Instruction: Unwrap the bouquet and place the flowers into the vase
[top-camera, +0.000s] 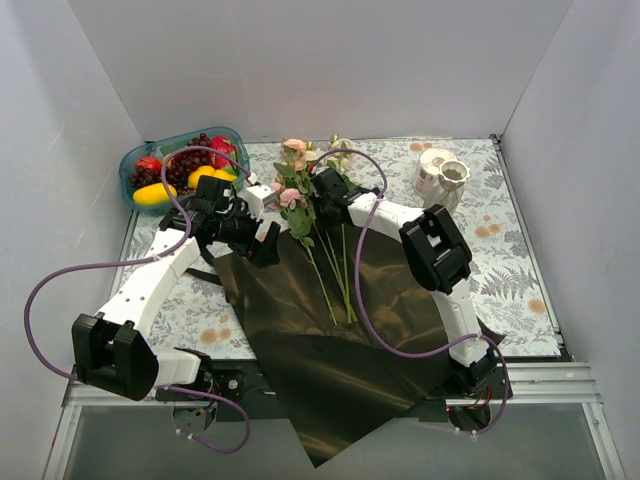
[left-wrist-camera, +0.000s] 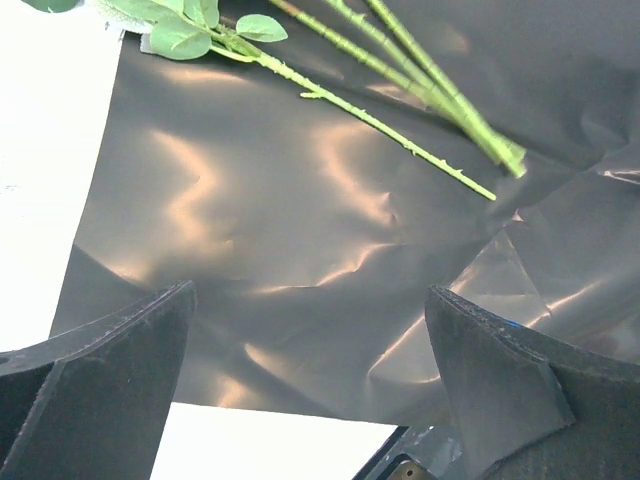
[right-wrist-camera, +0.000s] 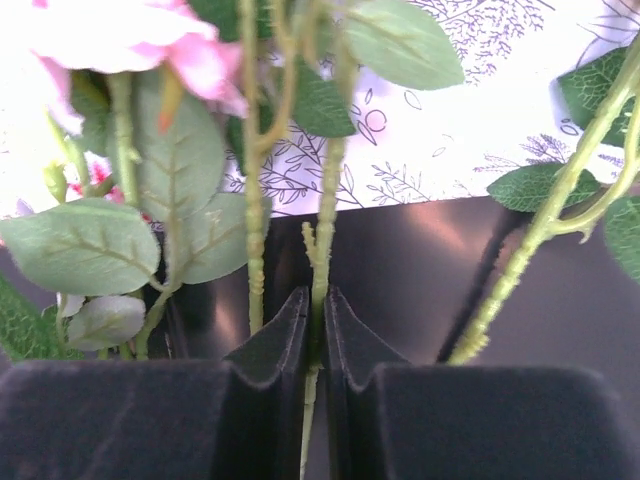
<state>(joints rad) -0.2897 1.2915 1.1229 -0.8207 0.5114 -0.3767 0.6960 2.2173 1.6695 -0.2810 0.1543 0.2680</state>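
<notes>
Right tool (right-wrist-camera: 315, 330) sat nearest its wrist camera, clenched on one thin green stem (right-wrist-camera: 322, 230) just below a small side nub. The neighbouring stems on either side were outside the pinch. Left tool (left-wrist-camera: 310, 330) was released, jaws wide with nothing between them, hovering over the dark glossy paper (left-wrist-camera: 300, 220). Paper was already open flat on the desk (top-camera: 520, 280), near corner hanging past the front edge. Flowers (top-camera: 300, 195) lay on it, blooms toward the far side, cut ends toward the arms. Vase (top-camera: 436, 172) stood upright far right, well apart from the flowers. Fruit bowl (top-camera: 133, 170) far left, not involved. My read: unwrap was done, and the step in hand was lifting a single stem for the vase. Doing it well called for checking that only one stem was pinched, then raising slowly so leaves tangled with the neighbours slipped free instead of dragging the bunch. After that, tip the stem toward vertical, cut end down, and come at the narrow mouth from above. Grip was high, near the leaves, so the long free end looked likely to swing, and the thin stem could twist in the pinch. Left tool was free to pin the paper. No brand, label or readable writing in any view; the desk cover showed only a leaf-and-flower print.
</notes>
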